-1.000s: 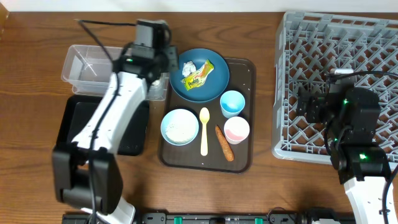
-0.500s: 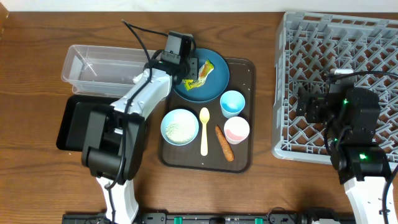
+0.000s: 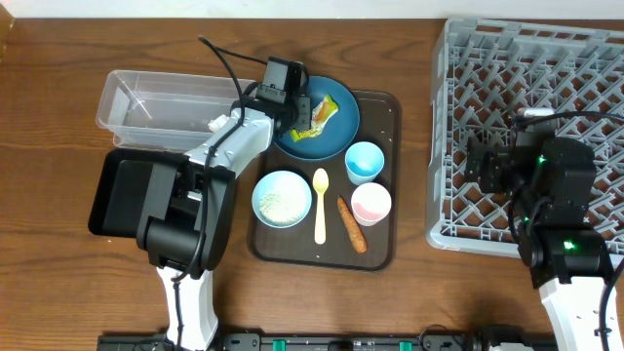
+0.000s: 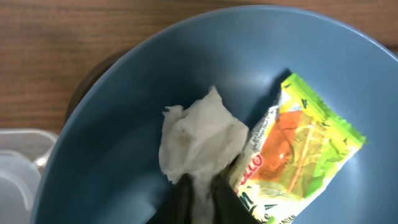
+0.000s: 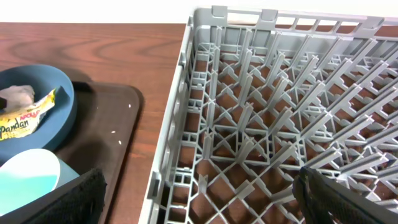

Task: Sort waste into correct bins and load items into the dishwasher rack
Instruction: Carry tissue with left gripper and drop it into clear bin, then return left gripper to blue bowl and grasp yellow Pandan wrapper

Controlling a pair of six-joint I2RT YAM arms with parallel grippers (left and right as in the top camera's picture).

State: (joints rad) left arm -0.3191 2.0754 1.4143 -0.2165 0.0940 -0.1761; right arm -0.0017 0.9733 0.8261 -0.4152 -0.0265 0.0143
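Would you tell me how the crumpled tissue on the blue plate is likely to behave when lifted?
The crumpled tissue looks soft and very light, so it will probably squash when pinched and lift easily. It lies against the wrapper, which might get dragged across the blue plate.

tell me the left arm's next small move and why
Probably close the left gripper fully on the crumpled tissue. Its fingertips straddle the tissue's lower edge on the blue plate, beside the wrapper, and they are almost shut.
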